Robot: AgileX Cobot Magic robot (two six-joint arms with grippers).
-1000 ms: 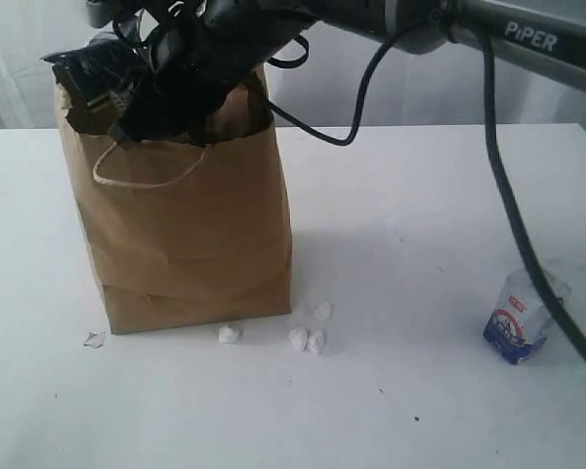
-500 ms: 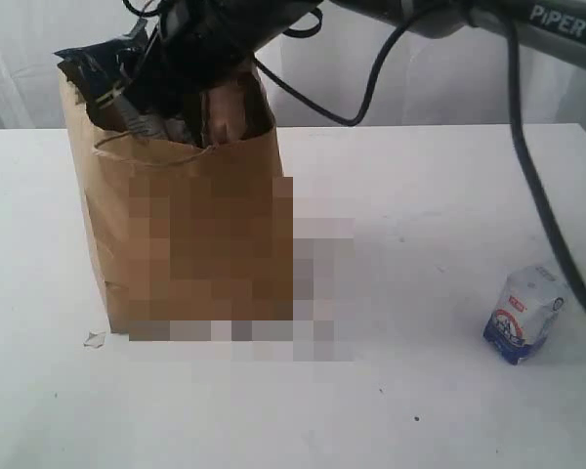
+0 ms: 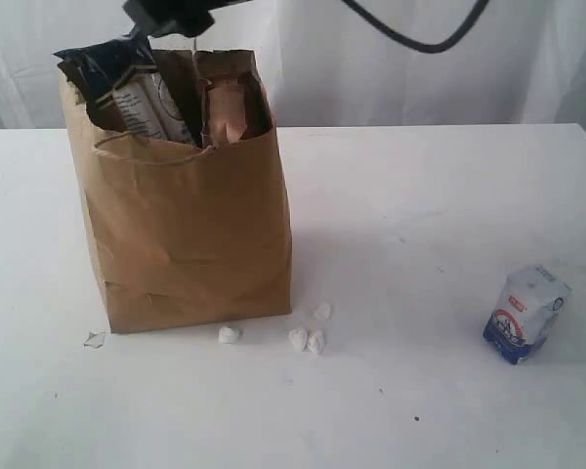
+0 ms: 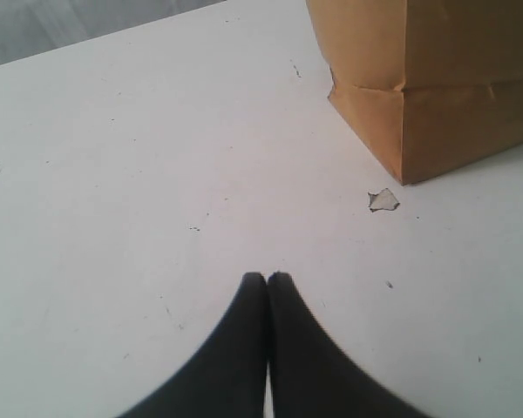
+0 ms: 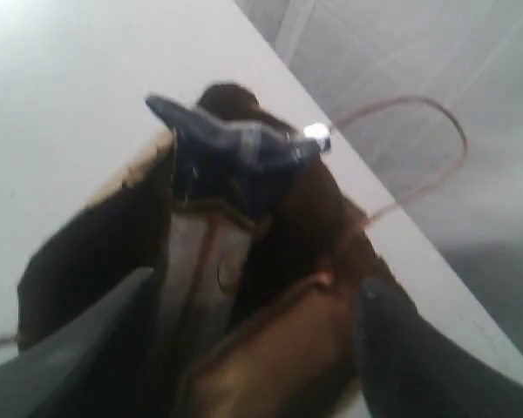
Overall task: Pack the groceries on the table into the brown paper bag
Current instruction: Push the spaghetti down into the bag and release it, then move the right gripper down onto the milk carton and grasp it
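One item has just gone in: the long dark-blue packet [image 3: 115, 76] now stands loose in the brown paper bag [image 3: 190, 234], its crimped top poking above the bag's ragged rim. A second ago the right gripper [image 5: 254, 286] was down in the bag's mouth, covering that packet. Now it has lifted clear above the bag and only its lower edge shows in the exterior view. From its own wrist view the jaws stand well apart with nothing between them, and the packet sits below them inside the bag, so the packet is released. Beside the packet, deeper in the bag, the brown-red pouch [image 3: 230, 109] is visible.

My reading is that this drop is done and one grocery is left in sight. The small white-blue carton [image 3: 525, 314] is still on the table [image 3: 420, 195], well apart from the bag on its right in the exterior view. The left gripper [image 4: 267, 280] hangs low over the table near the bag's bottom corner, its jaws pressed together on nothing, close to a paper scrap [image 4: 383, 200]. A few white crumbs [image 3: 308, 338] lie just in front of the bag.

No writing can be read. The carton shows a red patch and a blue round emblem, and the packet a pale printed band, both too small or blurred to make out.
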